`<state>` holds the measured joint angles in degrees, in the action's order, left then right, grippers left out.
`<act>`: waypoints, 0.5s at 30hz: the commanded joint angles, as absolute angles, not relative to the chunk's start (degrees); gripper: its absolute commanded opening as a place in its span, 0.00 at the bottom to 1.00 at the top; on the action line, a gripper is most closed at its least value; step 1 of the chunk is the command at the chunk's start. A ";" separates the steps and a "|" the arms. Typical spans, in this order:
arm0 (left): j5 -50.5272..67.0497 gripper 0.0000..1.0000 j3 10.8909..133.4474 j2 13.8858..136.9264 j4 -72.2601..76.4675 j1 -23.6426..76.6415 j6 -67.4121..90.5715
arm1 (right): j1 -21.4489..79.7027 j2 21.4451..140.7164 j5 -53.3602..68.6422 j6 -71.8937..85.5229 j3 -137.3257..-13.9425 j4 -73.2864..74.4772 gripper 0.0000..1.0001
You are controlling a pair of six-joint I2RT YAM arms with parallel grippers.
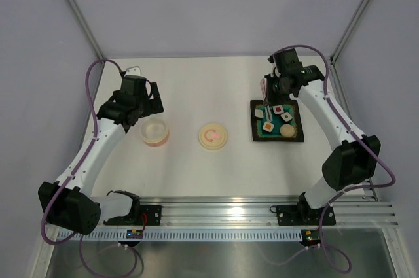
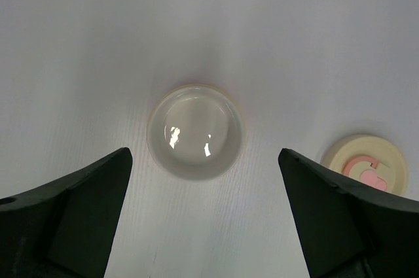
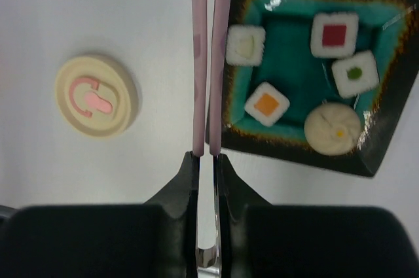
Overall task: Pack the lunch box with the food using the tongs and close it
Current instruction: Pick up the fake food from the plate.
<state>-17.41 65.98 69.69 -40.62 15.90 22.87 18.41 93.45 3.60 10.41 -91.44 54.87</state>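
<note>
The lunch box (image 2: 194,132), a round pale-pink tub with a bare cream inside, sits on the table (image 1: 155,132). My left gripper (image 2: 204,219) hovers above it, open, with nothing between its fingers (image 2: 78,216). My right gripper (image 3: 208,160) is shut on the tongs (image 3: 211,62), whose two pink arms are squeezed nearly together. The tongs run along the left edge of the dark teal tray (image 3: 389,127). The food lies in the tray: several white squares (image 3: 267,103) with coloured centres and a cream lump (image 3: 332,129). From above, the right gripper (image 1: 270,91) is at the tray's far left corner.
The flat cream lid (image 1: 213,137) with a pink curl mark lies between the lunch box and the tray (image 1: 256,121), also showing as the lid (image 3: 96,95) and the lid (image 2: 364,163). White walls and metal posts bound the table's back and sides.
</note>
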 commanded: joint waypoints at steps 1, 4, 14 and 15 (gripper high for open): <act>-18.46 0.99 67.76 69.00 -38.85 15.91 21.89 | 16.53 87.12 3.17 12.65 -88.35 61.24 0.10; -18.37 0.99 67.15 68.47 -38.24 15.91 22.24 | 13.99 84.30 3.95 13.27 -85.01 63.45 0.11; -16.96 0.99 65.92 68.56 -37.79 15.91 22.68 | 12.83 79.19 8.08 15.03 -79.02 64.77 0.13; -16.96 0.99 65.83 68.47 -37.79 15.91 22.59 | 12.83 78.84 8.26 15.20 -78.84 65.04 0.13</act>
<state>-17.32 65.98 69.69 -40.40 15.90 22.70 12.99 81.03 5.67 14.00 -79.40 63.96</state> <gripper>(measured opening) 0.987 0.148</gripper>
